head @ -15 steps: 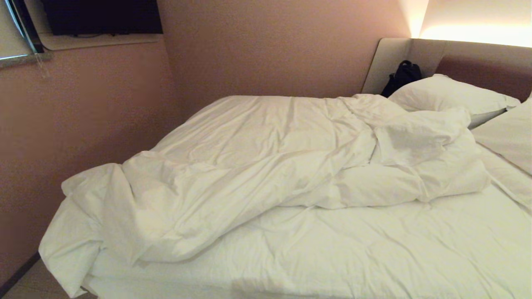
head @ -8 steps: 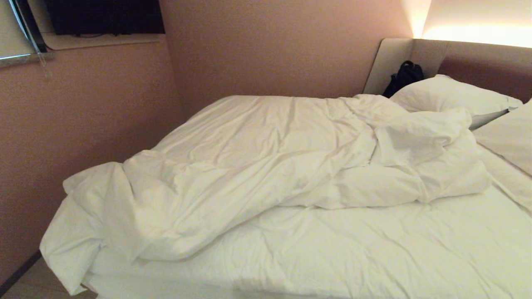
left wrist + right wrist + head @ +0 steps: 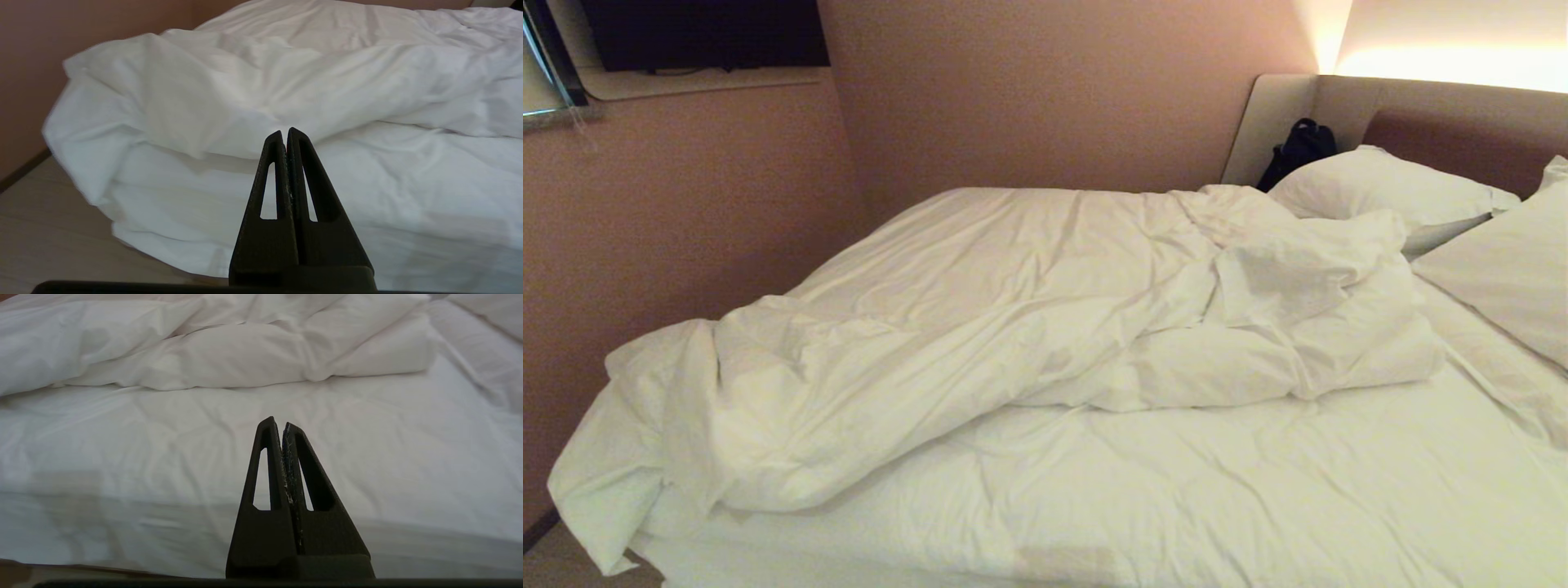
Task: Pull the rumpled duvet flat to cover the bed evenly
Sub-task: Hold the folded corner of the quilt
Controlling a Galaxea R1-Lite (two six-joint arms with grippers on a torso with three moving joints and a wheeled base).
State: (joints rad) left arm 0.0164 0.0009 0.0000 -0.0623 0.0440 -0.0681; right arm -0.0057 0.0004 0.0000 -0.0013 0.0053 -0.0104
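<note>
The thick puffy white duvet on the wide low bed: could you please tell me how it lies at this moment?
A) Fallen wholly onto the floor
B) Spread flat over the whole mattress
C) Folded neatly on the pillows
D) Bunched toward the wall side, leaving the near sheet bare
D: the thick puffy white duvet is heaped along the wall side of the wide low bed, one corner drooping past the foot end, with the near white sheet uncovered.

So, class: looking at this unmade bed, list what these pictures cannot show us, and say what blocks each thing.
- Far side of the bed: head view, covered by the bunched duvet.
- Black bag: head view, lower part behind a pillow.
- Duvet's hanging corner: left wrist view, blurred.
- Sheet beyond the shut left pincer and right pincer: blocked by their fingers.
</note>
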